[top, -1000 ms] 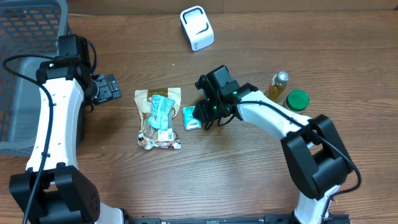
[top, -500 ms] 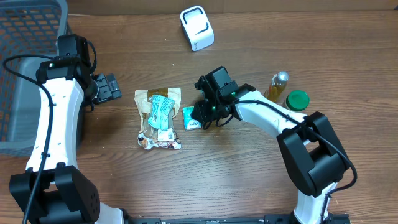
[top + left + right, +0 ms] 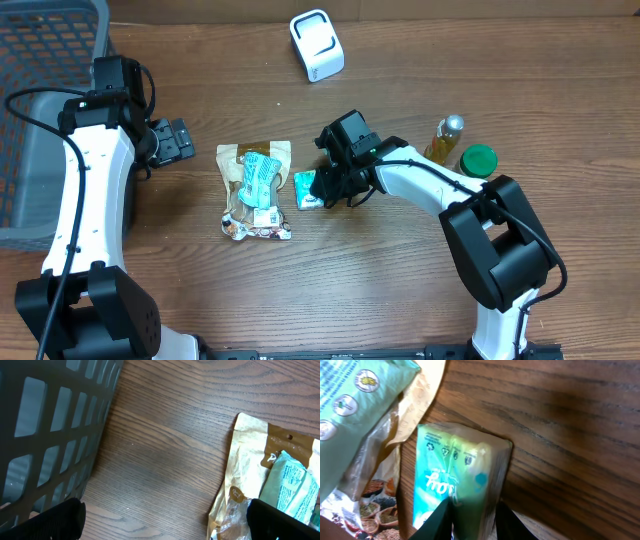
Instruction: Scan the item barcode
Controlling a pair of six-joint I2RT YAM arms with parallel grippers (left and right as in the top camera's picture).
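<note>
A small green packet (image 3: 306,189) lies on the wooden table just right of a tan snack bag (image 3: 256,200). My right gripper (image 3: 328,184) is low over it. In the right wrist view the green packet (image 3: 460,475) sits between the two black fingers (image 3: 438,523) of that gripper (image 3: 472,521), which are still part open and not yet gripping it. A white scanner (image 3: 317,45) stands at the back of the table, well away from both arms. My left gripper (image 3: 176,140) hangs open near the basket, with only bare wood between its fingertips (image 3: 50,521).
A dark mesh basket (image 3: 40,110) fills the left edge, close to the left arm. A teal pouch (image 3: 260,178) lies on the snack bag. An amber bottle (image 3: 447,138) and a green lid (image 3: 478,161) stand at the right.
The right gripper's fingers have drawn closer together around the green packet's edge. The left arm has not moved.
</note>
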